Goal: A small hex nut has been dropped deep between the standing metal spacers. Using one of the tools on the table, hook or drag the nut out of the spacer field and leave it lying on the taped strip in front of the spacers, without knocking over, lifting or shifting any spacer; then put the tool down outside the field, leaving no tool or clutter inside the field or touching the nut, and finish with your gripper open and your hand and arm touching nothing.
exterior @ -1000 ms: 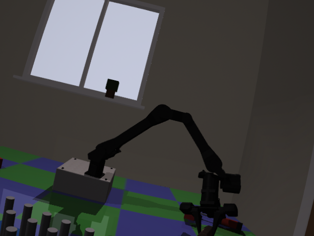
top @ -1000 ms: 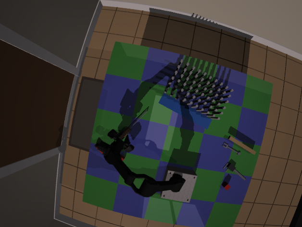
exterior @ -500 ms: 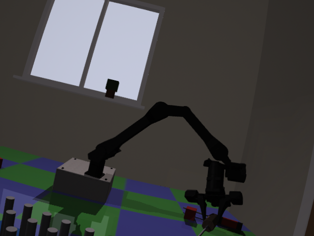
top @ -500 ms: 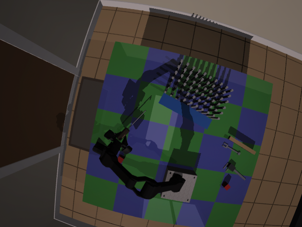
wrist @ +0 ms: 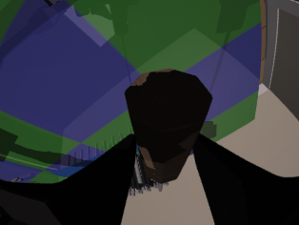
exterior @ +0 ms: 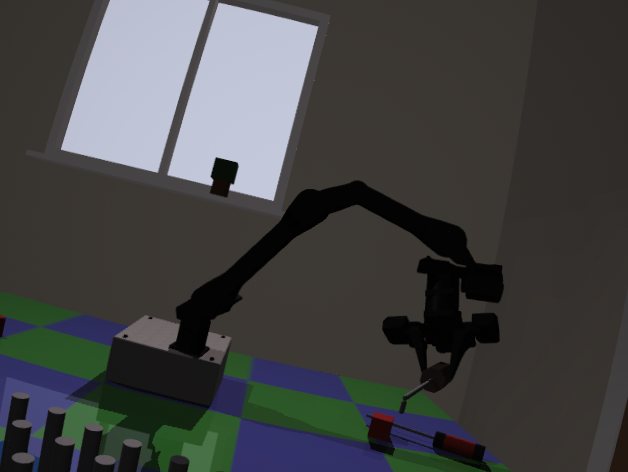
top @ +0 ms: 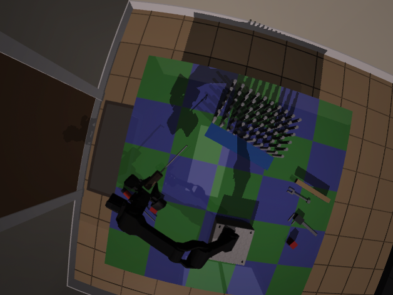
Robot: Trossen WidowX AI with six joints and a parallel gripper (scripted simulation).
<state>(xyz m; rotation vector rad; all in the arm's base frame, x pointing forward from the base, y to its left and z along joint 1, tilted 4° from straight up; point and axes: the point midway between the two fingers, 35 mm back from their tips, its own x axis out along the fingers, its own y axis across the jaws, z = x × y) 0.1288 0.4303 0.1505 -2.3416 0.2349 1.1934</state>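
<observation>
My gripper (top: 153, 180) (exterior: 437, 376) (wrist: 164, 139) is shut on the brown handle of a hook tool (top: 174, 158) (exterior: 418, 388) (wrist: 167, 97), held above the checkered table at the left of the top view. Its thin metal rod points away from the hand, and its short bent tip hangs downward in the exterior view. The standing metal spacers (top: 265, 98) (exterior: 93, 446) form a dense field well away from the hand. The blue taped strip (top: 219, 134) lies along the front of the field. The nut cannot be made out in any view.
A red-handled screwdriver (exterior: 459, 446) and a red block (exterior: 380, 427) lie below the hand. At the right of the top view are a wooden stick (top: 313, 190), a wrench (top: 299, 195), a hammer-like tool (top: 298, 217) and a red-and-black object (top: 293, 244). The arm's base block (top: 243, 247) (exterior: 157, 373) stands at the front.
</observation>
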